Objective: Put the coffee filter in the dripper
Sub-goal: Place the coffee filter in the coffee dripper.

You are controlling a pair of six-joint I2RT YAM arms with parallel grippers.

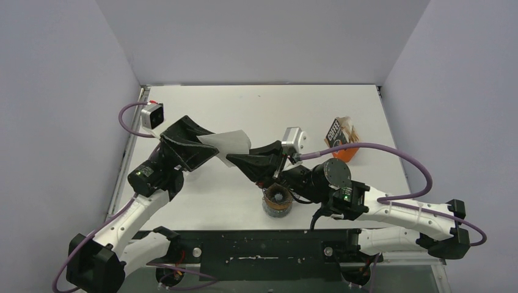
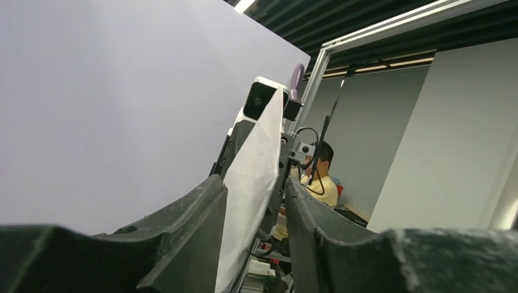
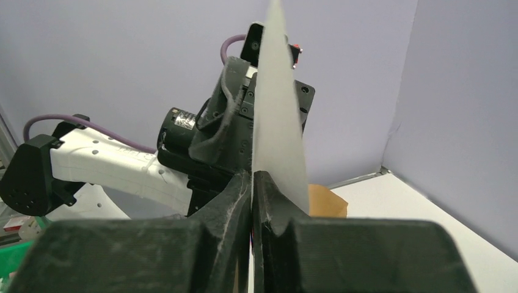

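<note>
The white thin paper coffee filter [image 1: 231,141] we see pinched in the clenched right claw [image 1: 228,159]; the left claw [image 1: 209,143] stands released around it.

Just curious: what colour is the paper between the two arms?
The paper is plain white, seen best in the left wrist view.

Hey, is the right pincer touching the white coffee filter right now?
Touching. The right wrist view shows the right pincer shut, with the coffee filter pinched between its closed jaws and no gap.
</note>
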